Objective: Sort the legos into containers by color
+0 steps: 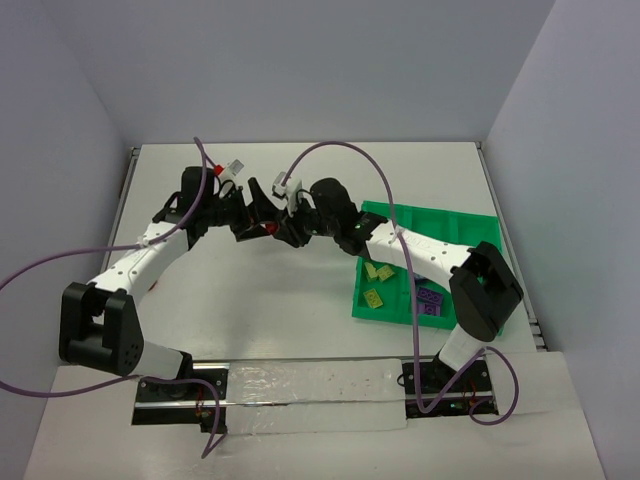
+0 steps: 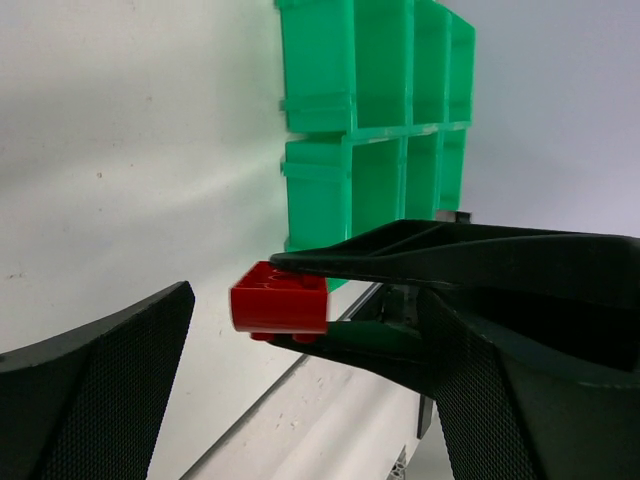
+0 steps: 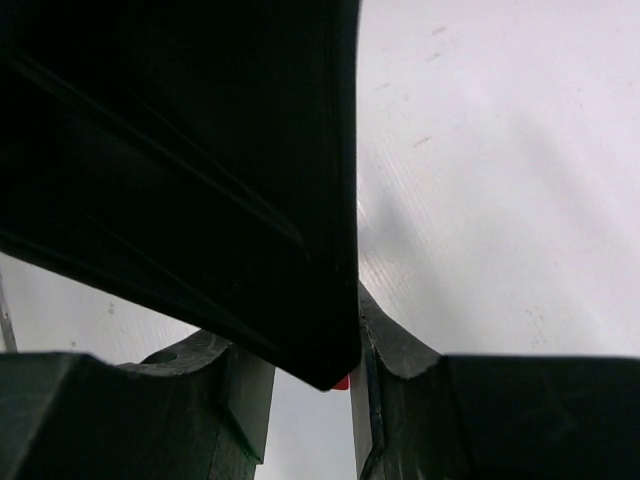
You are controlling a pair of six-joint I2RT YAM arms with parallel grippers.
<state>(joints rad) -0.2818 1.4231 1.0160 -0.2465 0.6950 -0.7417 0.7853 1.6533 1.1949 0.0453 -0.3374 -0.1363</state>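
A red lego [image 2: 280, 300] is pinched top and bottom between the thin black fingers [image 2: 420, 245] of my right gripper [image 1: 281, 229], held above the table. My left gripper [image 2: 310, 400] is open wide, its mesh pads on either side of the brick and apart from it. In the top view both grippers meet at table centre, with the left gripper [image 1: 250, 215] facing the right and the brick [image 1: 268, 229] between them. In the right wrist view my right gripper [image 3: 310, 380] shows only a red sliver [image 3: 342, 382]; a left finger [image 3: 200, 150] blocks the rest. The green tray [image 1: 440, 218] holds yellow-green legos [image 1: 378, 272] and purple legos [image 1: 430, 298].
The tray's compartments also show in the left wrist view [image 2: 350, 130], beyond the brick. Purple cables with white plugs [image 1: 232, 167] arch over both arms. A clear strip [image 1: 310, 385] lies along the table's near edge between the arm bases.
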